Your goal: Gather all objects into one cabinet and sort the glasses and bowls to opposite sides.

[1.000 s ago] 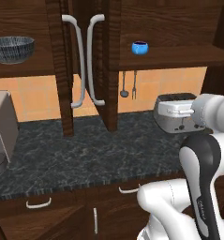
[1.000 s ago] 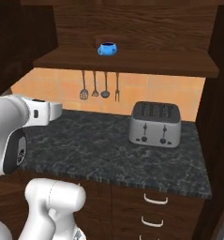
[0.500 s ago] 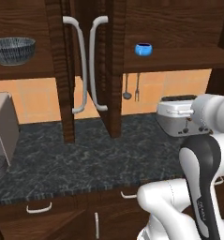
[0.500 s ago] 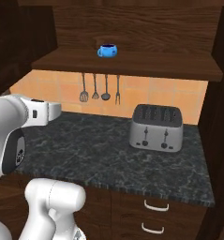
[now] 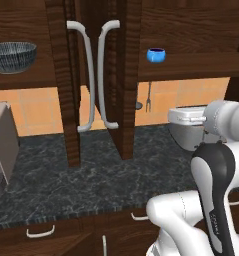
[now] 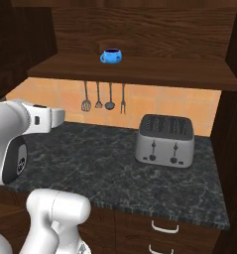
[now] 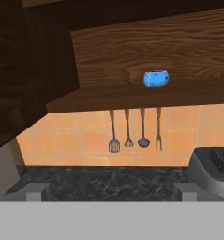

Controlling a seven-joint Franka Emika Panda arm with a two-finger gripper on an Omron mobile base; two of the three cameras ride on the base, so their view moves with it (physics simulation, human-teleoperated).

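The fingers [image 7: 111, 191] stand fully open and hold nothing; their two tips rise low in the hand view, level with the dark marble surface [image 7: 108, 180] and pointing toward the back wall. Above them, on the cabinet shelf [image 6: 140, 74], sits one small blue mug [image 7: 155, 78], well apart from the hand and clearly higher. In the left base view the same blue mug [image 5: 155, 55] is on the right part of the shelf, and the large dark striped bowl [image 5: 11, 56] is far to the left, beyond the two cabinet doors [image 5: 91, 75], which stand open toward the camera. I cannot see a tumbler or a second blue mug in these pictures.

I judge that the step in hand is the reach for the blue mug. To do it well, the hand should first rise to the level of the shelf and only then go forward, so that it does not hit the shelf edge from below. The open fingers should take the rim of the mug, one tip inside and one outside. The toaster [image 6: 164, 140] and the hanging utensils [image 6: 104, 96] are below the way and should stay untouched
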